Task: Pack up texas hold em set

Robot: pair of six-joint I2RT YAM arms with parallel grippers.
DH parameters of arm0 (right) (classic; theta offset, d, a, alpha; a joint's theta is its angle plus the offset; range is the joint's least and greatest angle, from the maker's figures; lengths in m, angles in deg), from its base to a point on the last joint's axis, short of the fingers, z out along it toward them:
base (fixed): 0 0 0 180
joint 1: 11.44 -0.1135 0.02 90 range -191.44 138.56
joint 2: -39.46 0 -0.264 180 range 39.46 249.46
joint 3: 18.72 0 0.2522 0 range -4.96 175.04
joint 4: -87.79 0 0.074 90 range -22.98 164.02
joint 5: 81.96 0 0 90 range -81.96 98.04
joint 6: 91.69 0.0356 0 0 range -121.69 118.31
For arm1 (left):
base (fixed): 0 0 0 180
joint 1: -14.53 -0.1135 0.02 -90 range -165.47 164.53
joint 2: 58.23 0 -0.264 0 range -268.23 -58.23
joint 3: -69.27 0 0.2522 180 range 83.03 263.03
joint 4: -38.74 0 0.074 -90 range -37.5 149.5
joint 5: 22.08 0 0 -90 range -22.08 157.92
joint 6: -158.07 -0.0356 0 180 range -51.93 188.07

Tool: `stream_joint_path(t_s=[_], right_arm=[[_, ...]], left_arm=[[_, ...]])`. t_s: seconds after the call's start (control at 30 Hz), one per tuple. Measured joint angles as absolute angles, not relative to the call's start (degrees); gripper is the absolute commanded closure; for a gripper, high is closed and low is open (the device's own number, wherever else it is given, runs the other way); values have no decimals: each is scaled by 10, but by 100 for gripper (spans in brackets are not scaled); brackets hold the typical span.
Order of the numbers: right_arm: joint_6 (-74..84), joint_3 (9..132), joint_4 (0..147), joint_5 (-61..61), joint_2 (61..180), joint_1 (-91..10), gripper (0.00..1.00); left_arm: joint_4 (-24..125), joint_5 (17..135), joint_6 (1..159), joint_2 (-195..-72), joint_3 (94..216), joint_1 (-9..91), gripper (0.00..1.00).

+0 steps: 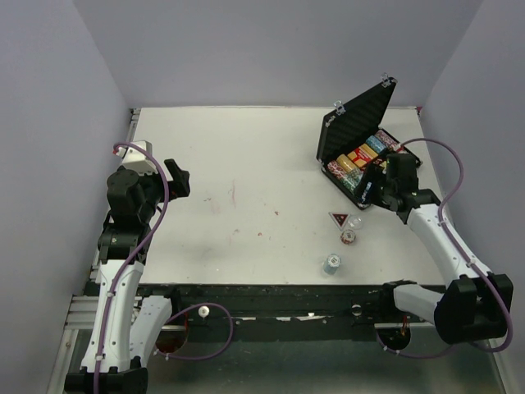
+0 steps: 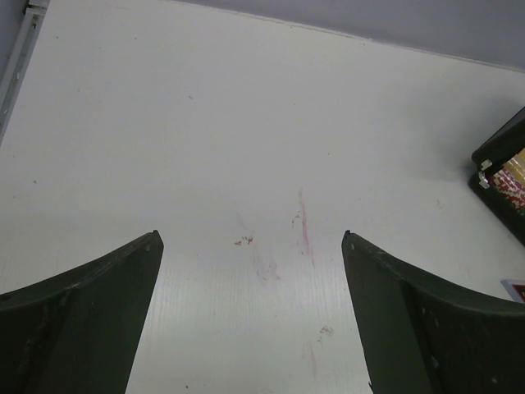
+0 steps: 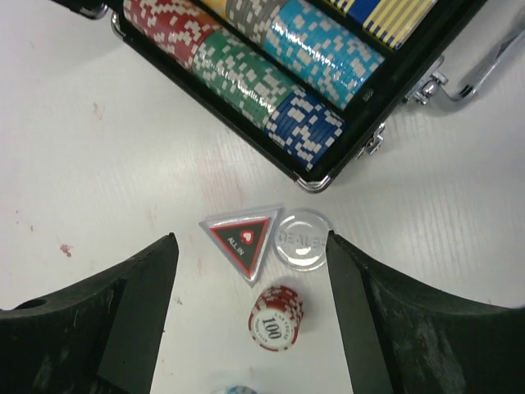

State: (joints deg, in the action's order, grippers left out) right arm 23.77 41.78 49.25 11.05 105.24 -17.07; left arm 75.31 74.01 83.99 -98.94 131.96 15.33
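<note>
The black ribbed case [image 1: 354, 123] stands open at the table's far right, with multicoloured chip rows [image 3: 271, 57] inside; card decks show in its middle. In front of it lie the dark triangular "ALL IN" marker [image 3: 241, 239], the clear dealer disc [image 3: 303, 240], a red chip stack [image 3: 276, 317] and a blue chip stack [image 1: 331, 263]. My right gripper [image 3: 250, 246] is open above the marker, disc and red stack, empty. My left gripper [image 2: 250, 238] is open and empty over bare table at the left.
The case's silver handle [image 3: 484, 61] sticks out toward the right wall. Purple walls enclose the white table [image 1: 238, 164] on three sides. Faint red stains [image 2: 302, 226] mark the table's middle.
</note>
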Motion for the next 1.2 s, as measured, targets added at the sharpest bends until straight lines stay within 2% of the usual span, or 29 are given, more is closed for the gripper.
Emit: stream_joint_path(t_s=[0.13, 0.33, 0.5, 0.93, 1.2], right_arm=[[245, 456, 405, 99, 1061, -199, 20], [294, 466, 307, 109, 1066, -331, 22], [343, 457, 245, 134, 1061, -389, 23], [434, 444, 185, 166, 1081, -545, 26], [468, 424, 184, 185, 1116, -584, 29]], left_arm=[[753, 742, 840, -989, 1320, 153, 1], [753, 742, 840, -989, 1320, 153, 1], [753, 743, 840, -988, 1318, 153, 1], [753, 747, 842, -988, 1316, 153, 1], [753, 748, 843, -988, 1316, 153, 1]])
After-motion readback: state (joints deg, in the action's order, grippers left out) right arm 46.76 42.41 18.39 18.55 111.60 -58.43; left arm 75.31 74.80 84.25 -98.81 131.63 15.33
